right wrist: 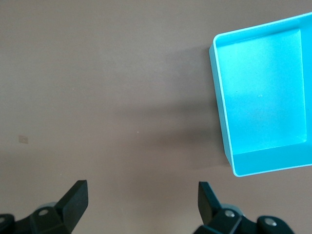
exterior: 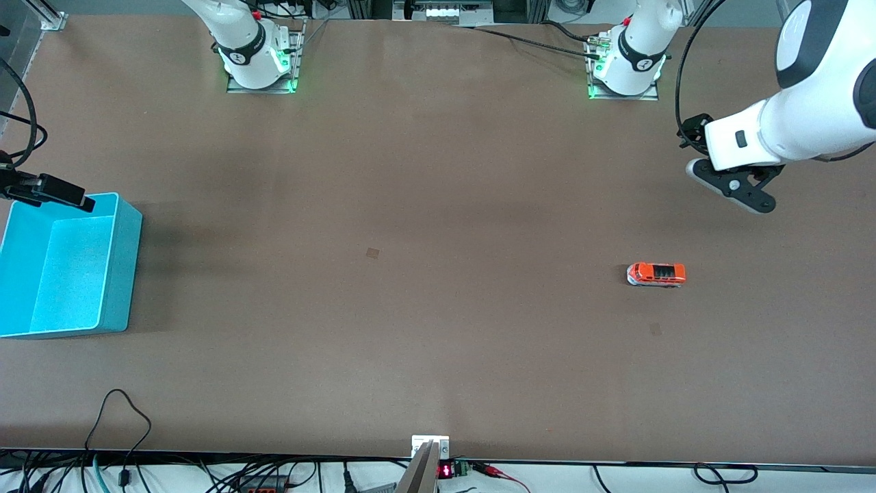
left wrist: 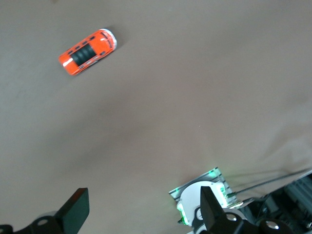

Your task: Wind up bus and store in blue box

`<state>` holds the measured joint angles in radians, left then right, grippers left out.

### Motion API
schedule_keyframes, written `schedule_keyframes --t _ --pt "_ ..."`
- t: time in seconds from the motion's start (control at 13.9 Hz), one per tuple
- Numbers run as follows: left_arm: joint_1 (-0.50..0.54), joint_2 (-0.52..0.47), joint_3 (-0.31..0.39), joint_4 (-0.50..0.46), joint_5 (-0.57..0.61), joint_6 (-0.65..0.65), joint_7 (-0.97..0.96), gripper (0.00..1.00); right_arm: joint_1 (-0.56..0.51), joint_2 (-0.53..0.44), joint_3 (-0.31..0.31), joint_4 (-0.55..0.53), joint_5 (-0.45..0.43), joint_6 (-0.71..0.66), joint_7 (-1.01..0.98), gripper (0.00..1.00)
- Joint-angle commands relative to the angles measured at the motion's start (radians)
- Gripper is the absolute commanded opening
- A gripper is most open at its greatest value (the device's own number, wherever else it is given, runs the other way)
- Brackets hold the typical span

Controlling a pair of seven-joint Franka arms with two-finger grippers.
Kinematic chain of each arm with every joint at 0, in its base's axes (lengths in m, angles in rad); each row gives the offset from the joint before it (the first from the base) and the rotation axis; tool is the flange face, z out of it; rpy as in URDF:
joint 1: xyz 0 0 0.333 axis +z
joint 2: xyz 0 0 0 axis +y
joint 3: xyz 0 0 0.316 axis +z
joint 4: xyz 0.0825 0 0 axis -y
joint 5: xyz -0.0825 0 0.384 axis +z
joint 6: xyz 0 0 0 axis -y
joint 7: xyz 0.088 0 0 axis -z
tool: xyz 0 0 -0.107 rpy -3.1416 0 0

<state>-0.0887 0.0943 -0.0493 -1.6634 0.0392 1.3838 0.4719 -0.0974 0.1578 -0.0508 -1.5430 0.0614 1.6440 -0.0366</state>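
The small orange-red bus (exterior: 656,274) stands on its wheels on the brown table toward the left arm's end; it also shows in the left wrist view (left wrist: 87,51). My left gripper (exterior: 733,186) is open and empty in the air, well apart from the bus; its jaws (left wrist: 144,210) frame bare table. The empty blue box (exterior: 118,274) sits at the right arm's end of the table. My right gripper (exterior: 68,195) hovers over the box's corner farther from the front camera, open and empty (right wrist: 141,202), with the box's wall (right wrist: 219,112) beside it.
The two arm bases (exterior: 259,58) (exterior: 626,65) stand along the table edge farthest from the front camera. Two small square marks (exterior: 372,253) (exterior: 655,329) lie flat on the table. Cables run along the edge nearest the front camera.
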Motion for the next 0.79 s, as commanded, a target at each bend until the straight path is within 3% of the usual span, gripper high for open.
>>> schedule_keyframes --t 0.0,0.22,0.5,0.72 --pt "-0.002 0.077 0.002 0.005 0.007 0.081 0.204 1.0 0.016 -0.015 0.003 0.003 0.006 -0.009 -0.006 1.0" --pt "0.015 0.177 0.003 -0.015 0.008 0.261 0.454 1.0 0.027 -0.017 0.003 0.003 0.0 -0.009 -0.006 1.0" --pt "0.049 0.232 0.005 -0.162 0.07 0.608 0.775 1.0 0.044 -0.024 0.003 0.001 -0.006 -0.018 -0.005 1.0" --pt "0.079 0.249 0.005 -0.26 0.151 0.806 0.864 1.0 0.054 -0.03 0.005 -0.002 -0.018 -0.023 -0.003 1.0"
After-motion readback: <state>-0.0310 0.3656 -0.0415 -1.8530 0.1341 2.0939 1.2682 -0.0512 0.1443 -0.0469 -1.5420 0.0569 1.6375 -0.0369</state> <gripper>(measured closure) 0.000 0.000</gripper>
